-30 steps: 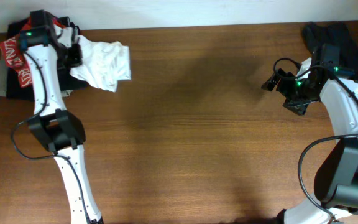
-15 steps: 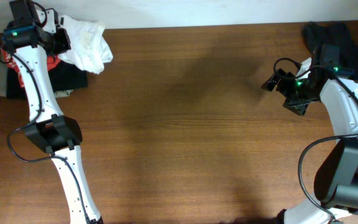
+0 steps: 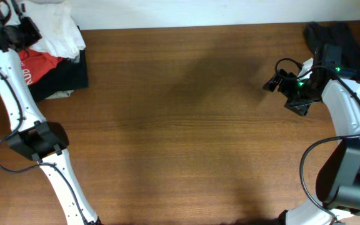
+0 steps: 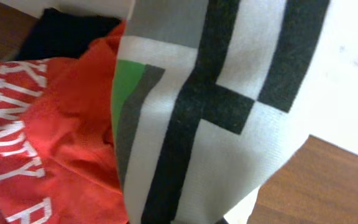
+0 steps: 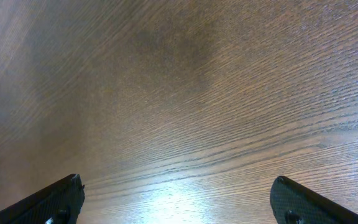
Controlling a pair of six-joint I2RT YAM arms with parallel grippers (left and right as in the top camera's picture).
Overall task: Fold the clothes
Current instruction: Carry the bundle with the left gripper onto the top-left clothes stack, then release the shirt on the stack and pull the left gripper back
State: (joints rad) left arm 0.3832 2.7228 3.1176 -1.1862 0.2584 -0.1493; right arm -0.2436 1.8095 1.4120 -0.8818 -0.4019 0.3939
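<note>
The clothes, a white T-shirt [image 3: 60, 32], hang bunched at the table's far left corner over a pile of garments. My left gripper [image 3: 22, 29] is shut on the shirt at its left side. In the left wrist view the T-shirt [image 4: 253, 74] fills much of the frame, showing a green-grey graphic with dark lettering; my own fingers are hidden behind the cloth. My right gripper [image 3: 272, 82] hovers open over bare wood at the right, far from the shirt. Its fingertips [image 5: 55, 205] stand wide apart with nothing between them.
A red shirt with white lettering [image 3: 37, 64] [image 4: 42, 143] lies on a dark garment [image 3: 67, 78] below the T-shirt. Another dark garment [image 3: 349, 34] lies at the far right corner. A pale wall edge runs along the table's back.
My left arm has swung up and to the left, carrying the white T-shirt toward the far corner and uncovering the red shirt. The right arm has not moved.
</note>
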